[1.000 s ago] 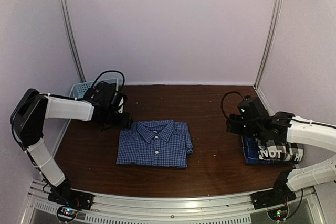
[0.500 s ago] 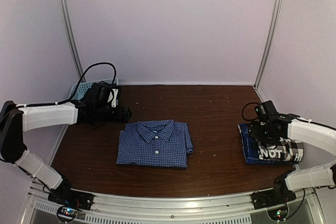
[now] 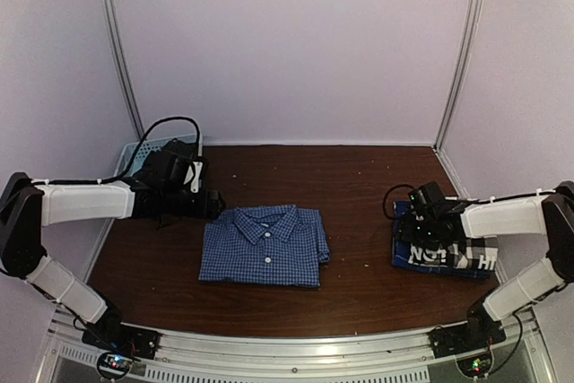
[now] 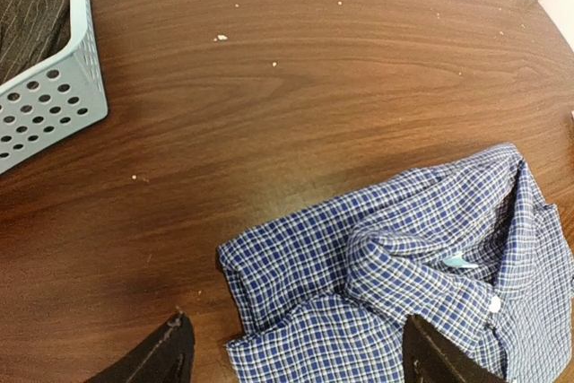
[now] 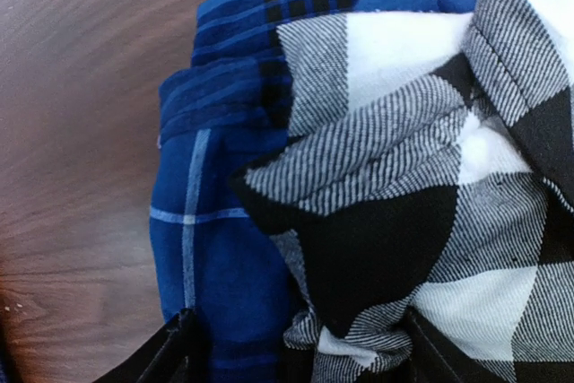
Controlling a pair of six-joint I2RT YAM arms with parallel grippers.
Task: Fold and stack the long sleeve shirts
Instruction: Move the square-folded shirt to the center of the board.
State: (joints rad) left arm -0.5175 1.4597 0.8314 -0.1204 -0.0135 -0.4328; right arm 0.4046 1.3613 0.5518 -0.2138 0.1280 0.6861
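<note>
On the table, the blue fine-check shirt lies folded, collar showing.

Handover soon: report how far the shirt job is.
Done: check shirt folded at centre; black-and-white plaid stacked on blue plaid. In hand: left pincer open over check shirt's corner, right pincer spread on the stack. Left: check shirt onto stack; cloth in basket maybe.

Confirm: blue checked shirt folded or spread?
Folded: the blue checked shirt lies as a compact rectangle, collar on top, no sleeves showing.
</note>
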